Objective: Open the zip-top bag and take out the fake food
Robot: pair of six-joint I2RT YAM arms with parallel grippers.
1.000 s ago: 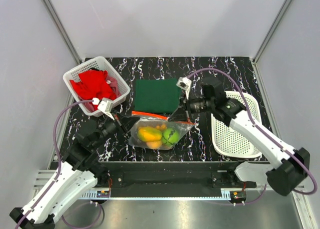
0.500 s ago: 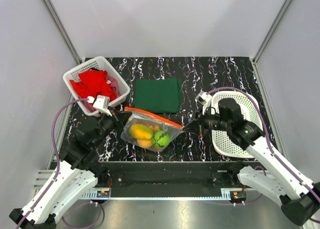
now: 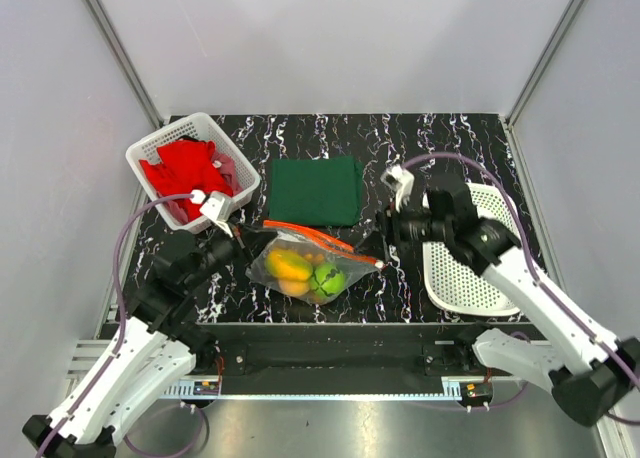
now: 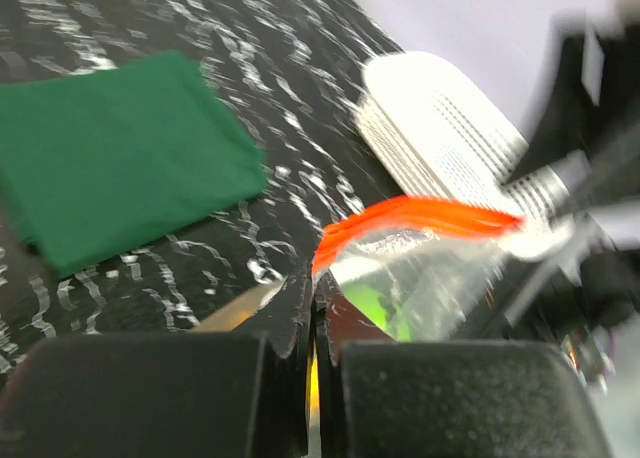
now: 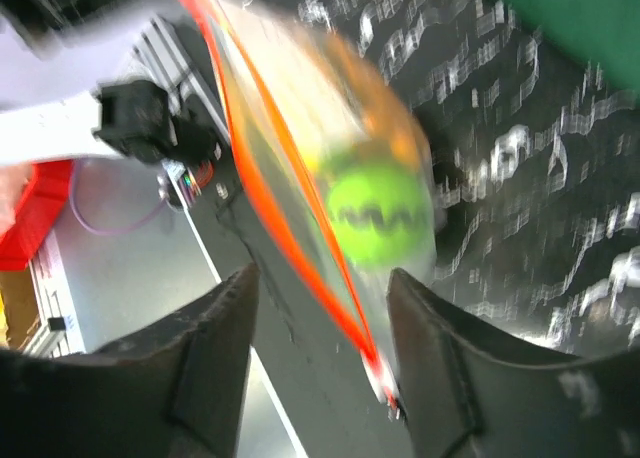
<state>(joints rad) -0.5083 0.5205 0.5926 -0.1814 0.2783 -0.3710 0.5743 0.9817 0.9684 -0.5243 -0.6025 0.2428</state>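
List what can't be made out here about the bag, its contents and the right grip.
1. Whether the zip-top bag is unzipped: too small in top view, motion-blurred in both wrist views.
2. How many fake food pieces: they overlap in top view; right wrist view blurred.
3. Whether the right gripper touches the zip strip: right wrist view blurred, top view too small.
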